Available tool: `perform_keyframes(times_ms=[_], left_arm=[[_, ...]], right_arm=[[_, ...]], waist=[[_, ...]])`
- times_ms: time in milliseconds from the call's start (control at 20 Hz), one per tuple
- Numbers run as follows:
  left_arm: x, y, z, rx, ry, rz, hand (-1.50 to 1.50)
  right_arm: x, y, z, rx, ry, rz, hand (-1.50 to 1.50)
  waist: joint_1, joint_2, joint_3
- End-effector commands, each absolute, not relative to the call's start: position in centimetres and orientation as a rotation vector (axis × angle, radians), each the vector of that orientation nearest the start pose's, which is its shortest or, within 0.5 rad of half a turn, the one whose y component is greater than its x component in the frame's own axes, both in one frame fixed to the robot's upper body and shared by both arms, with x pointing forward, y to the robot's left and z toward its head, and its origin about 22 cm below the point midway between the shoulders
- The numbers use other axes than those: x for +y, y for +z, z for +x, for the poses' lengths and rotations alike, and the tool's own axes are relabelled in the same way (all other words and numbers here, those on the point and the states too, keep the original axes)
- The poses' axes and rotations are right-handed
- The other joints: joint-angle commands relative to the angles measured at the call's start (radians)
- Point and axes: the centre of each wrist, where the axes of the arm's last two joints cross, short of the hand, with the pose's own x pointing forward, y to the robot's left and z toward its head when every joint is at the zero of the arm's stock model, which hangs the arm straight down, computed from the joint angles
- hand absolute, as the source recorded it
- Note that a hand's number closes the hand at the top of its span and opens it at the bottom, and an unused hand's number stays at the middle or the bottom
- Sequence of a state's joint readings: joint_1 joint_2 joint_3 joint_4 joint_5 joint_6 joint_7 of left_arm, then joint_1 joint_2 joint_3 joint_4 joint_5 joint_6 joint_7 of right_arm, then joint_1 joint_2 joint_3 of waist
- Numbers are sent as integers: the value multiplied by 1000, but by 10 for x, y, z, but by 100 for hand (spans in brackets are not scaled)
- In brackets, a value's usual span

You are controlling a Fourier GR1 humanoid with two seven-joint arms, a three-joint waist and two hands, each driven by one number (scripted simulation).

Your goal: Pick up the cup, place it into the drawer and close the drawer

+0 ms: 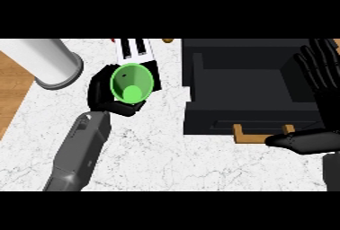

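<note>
On the white marble counter [166,148], the left hand [106,92] was curled around the green cup [131,83], whose mouth faced up toward the view. Just behind it lay a white toaster [136,49], and farther left stood a white cylinder [46,60]. To the right, the black drawer [246,81] stood open with its wooden handle [249,137] on the near side. The right hand [322,67] showed relaxed, straight fingers at the right edge.
</note>
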State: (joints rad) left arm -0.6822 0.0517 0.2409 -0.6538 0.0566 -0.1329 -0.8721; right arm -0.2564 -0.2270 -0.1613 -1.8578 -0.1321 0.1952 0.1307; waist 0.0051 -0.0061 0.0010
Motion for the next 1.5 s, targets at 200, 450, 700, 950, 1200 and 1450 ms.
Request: perform_keyframes(times_ms=[200,450,700,950,1200,1450], left_arm=[[140,90,416,-2169,-95,-302,150],[90,148,420,-2148,-152,-268,150],[61,175,433,-2075,-158,-187,150],[35,181,442,-1967,-217,-61,150],[35,160,447,-1869,-280,29,150],[35,143,446,-1751,-405,-2,150]], right_arm=[[-287,143,262,-1987,263,11,-150],[-269,153,273,-1979,263,-5,-150],[-283,146,272,-1998,259,14,-150],[-272,138,281,-2011,269,36,-150],[-267,147,287,-2012,299,60,-150],[-261,140,286,-2018,314,79,-150]], waist=[[-8,1,0],[-18,4,-1],[-33,10,0],[-71,22,1],[-101,33,1],[-135,39,2]])
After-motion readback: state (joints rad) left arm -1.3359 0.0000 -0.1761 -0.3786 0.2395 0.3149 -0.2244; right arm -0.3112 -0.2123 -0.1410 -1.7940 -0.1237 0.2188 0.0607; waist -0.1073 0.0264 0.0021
